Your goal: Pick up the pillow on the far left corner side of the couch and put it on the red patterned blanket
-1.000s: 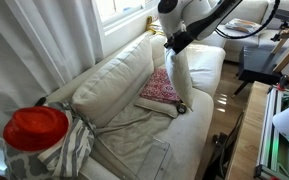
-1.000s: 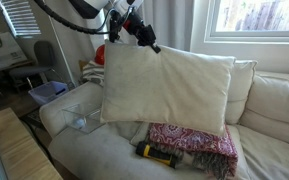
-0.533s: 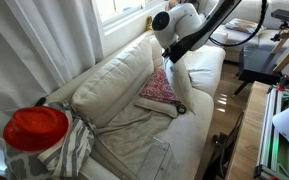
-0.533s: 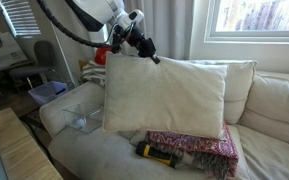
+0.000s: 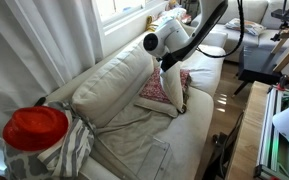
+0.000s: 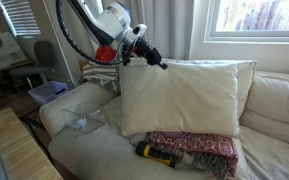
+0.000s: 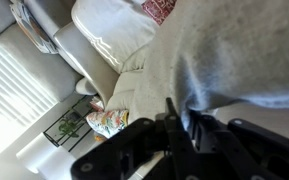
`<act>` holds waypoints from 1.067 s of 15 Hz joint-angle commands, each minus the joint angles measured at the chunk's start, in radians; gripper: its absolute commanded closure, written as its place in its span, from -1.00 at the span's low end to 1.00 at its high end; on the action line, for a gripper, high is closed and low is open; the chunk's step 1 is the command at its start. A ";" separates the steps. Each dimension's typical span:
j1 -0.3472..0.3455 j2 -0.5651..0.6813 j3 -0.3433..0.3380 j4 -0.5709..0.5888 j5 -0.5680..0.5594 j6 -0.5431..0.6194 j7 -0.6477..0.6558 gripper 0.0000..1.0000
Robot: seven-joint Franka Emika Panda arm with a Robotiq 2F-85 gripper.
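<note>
My gripper (image 6: 150, 58) is shut on the top edge of the large cream-white pillow (image 6: 181, 97) and holds it hanging upright over the couch (image 6: 94, 150). The pillow's lower edge hangs just above the red patterned blanket (image 6: 195, 146), which lies folded on the seat. In an exterior view the pillow (image 5: 174, 88) shows edge-on beside the blanket (image 5: 155, 91), under the gripper (image 5: 168, 64). In the wrist view the pillow (image 7: 234, 45) fills the upper right, pinched between the dark fingers (image 7: 180, 118), and a bit of the blanket (image 7: 162, 8) shows at the top.
A yellow and black object (image 6: 158, 153) lies on the seat in front of the blanket. A clear box (image 6: 79, 119) sits at the couch's end. A shiny red round object (image 5: 36, 128) and a striped throw (image 5: 72, 148) sit on the armrest. A floral pillow (image 7: 106, 120) shows farther off.
The arm has lowered the pillow over the red blanket, shifting it slightly sideways. The gripper stays shut on the top edge.
</note>
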State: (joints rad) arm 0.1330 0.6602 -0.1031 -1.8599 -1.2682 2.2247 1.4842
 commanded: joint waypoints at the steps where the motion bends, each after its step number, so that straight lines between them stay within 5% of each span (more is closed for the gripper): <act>1: 0.014 0.098 0.004 0.124 -0.041 -0.096 0.075 0.94; 2: 0.010 0.118 0.010 0.149 -0.031 -0.097 0.086 0.94; 3: 0.018 0.138 0.006 0.177 -0.037 -0.109 0.115 0.25; 4: 0.019 0.151 0.005 0.199 -0.035 -0.117 0.136 0.24; 12: 0.004 0.149 0.023 0.312 -0.020 -0.217 0.236 -0.93; 16: -0.075 0.012 0.084 0.221 0.044 -0.072 0.077 -1.00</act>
State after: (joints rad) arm 0.1229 0.7780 -0.0709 -1.5601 -1.2800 2.0707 1.6651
